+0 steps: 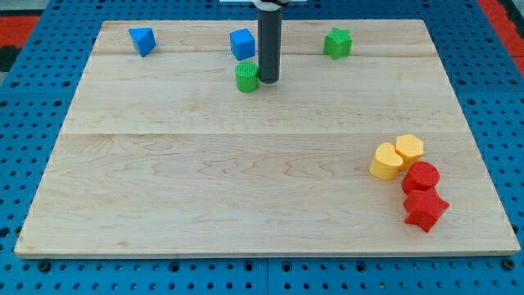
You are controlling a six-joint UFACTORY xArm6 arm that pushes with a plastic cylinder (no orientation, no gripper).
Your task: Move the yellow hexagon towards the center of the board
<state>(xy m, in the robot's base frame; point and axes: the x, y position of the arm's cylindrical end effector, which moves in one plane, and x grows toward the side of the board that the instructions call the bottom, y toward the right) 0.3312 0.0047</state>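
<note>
A pale wooden board (246, 180) fills most of the view, lying on a blue perforated table (24, 98) that shows around its edges. A straight dark rod (268, 41) comes down from the view's top edge, at about the middle, and the robot's tip (268, 80) meets the board near its top edge. The arm ends in this plain rod, so there are no jaws to stand apart or together, and it clamps nothing.

A green round block (246, 77) sits just beside the tip on its left, touching it or nearly so; the view does not settle which. A blue cube-like block (241, 43) lies just above the green one, close to the top edge and to the left of the rod. A blue wedge-like block (142, 40) sits near the top left corner, well apart from the others. A green star-like block (336, 43) sits near the top edge, right of the rod.

The other four blocks cluster near the bottom right corner. The yellow hexagon (409, 148) lies at the top of this cluster, well apart from the tip and far from the board's centre. A yellow rounded block (385, 161) touches it on the lower left. A red round block (422, 177) lies just below the hexagon, and a red star-like block (426, 210) touches that one from below, nearest the corner.
</note>
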